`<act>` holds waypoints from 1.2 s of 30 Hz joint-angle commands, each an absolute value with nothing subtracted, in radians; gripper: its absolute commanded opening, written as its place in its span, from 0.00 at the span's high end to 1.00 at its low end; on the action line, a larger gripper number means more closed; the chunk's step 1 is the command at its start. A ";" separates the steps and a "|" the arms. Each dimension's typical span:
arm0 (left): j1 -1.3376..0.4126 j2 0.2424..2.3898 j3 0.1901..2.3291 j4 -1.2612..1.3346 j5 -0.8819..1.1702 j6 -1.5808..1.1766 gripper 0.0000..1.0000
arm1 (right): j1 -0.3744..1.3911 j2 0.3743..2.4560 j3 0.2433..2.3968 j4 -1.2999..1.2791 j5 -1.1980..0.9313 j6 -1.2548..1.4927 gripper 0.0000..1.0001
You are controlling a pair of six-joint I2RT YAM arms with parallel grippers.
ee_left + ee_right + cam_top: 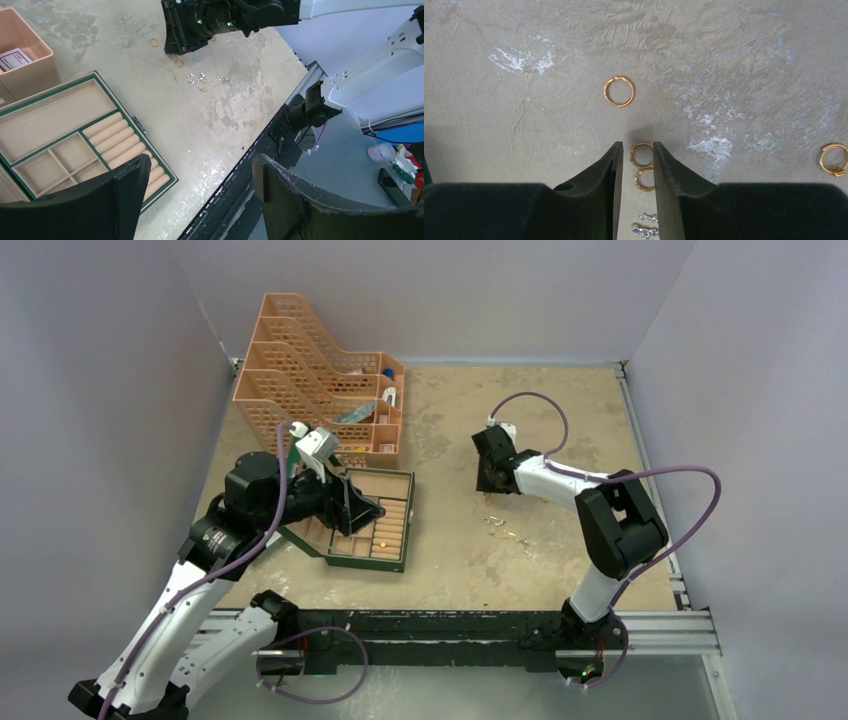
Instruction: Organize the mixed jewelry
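Right wrist view has the right gripper (638,146) set to a narrow slot around two gold rings (632,156) lying together, right of the green box (405,508); whether it pinches them we cannot tell. We should take one ring only, squarely, clear of the silver chain (644,230). Our left gripper (201,159) hangs wide open and empty over the box

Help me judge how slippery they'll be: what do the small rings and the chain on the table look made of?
The gold-coloured rings look like polished metal: thin hoops with bright glints; whether solid gold or plating can't be told. The silvery chain looks like fine metal links that sparkle, maybe with tiny stones; too small to confirm.
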State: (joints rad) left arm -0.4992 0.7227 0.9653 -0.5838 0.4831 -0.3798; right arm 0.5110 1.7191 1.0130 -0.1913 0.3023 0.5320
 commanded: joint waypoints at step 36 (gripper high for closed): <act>-0.503 0.763 0.952 -0.523 0.441 -0.471 0.28 | 0.529 1.694 1.064 -0.198 0.231 0.566 1.00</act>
